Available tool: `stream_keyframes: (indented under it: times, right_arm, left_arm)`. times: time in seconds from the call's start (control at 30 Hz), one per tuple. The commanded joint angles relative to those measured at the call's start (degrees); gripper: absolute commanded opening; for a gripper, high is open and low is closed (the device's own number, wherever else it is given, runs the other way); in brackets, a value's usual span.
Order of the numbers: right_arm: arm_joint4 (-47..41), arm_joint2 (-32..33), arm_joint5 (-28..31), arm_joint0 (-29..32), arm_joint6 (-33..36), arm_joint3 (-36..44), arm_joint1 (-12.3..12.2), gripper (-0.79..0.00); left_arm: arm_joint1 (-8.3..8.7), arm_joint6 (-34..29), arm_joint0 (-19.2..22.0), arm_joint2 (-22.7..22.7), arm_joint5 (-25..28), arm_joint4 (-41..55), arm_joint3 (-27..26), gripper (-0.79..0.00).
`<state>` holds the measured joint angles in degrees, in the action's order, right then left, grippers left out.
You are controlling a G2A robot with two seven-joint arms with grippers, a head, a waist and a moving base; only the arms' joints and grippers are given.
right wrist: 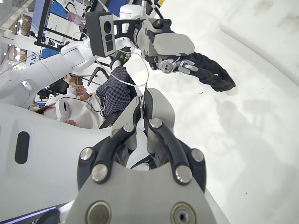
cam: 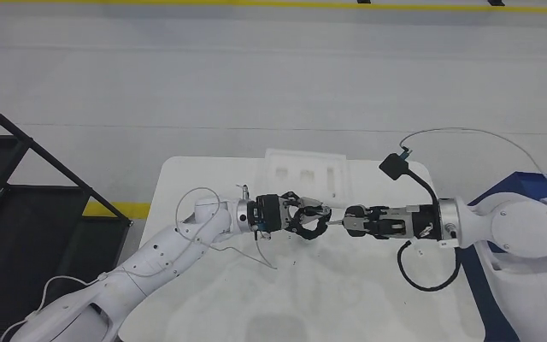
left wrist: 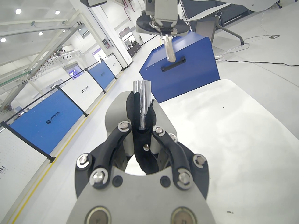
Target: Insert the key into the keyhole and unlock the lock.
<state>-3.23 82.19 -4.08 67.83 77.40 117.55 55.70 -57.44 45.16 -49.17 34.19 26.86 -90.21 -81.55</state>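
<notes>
The left gripper [cam: 308, 216] is closed around the lock [left wrist: 142, 99] above the table [cam: 385, 291], with the keyhole [right wrist: 166, 66] facing the right gripper [cam: 349, 221]. That gripper pinches the key [left wrist: 169, 50] by its head. The blade points toward the keyhole, near but apart, and seems slightly off line.

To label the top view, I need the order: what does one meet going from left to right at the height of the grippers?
Black rack → left gripper holding the cable lock → key → right gripper → blue cabinet.
</notes>
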Motion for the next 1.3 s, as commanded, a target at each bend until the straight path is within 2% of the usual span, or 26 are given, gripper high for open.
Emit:
stream_keyframes:
  times: [0.0,0.63,1.27]
  right_arm:
    - [0.80,-0.23,-0.33,0.07,-0.96,0.19,-0.08,-0.785]
    - [8.82,-1.85,-3.15,-0.07,-5.24,2.67,-1.10,-0.785]
    - [9.64,-3.06,-3.51,-0.08,-6.14,1.64,-1.85,-0.785]
  left_arm:
    - [-0.15,0.21,-0.15,-0.01,-0.64,-1.47,-0.04,-0.785]
    - [-0.99,-4.01,-2.75,3.06,-2.21,-4.28,-1.45,-0.785]
    - [-1.68,-5.40,-4.48,5.68,-1.79,-6.58,-2.28,-0.785]
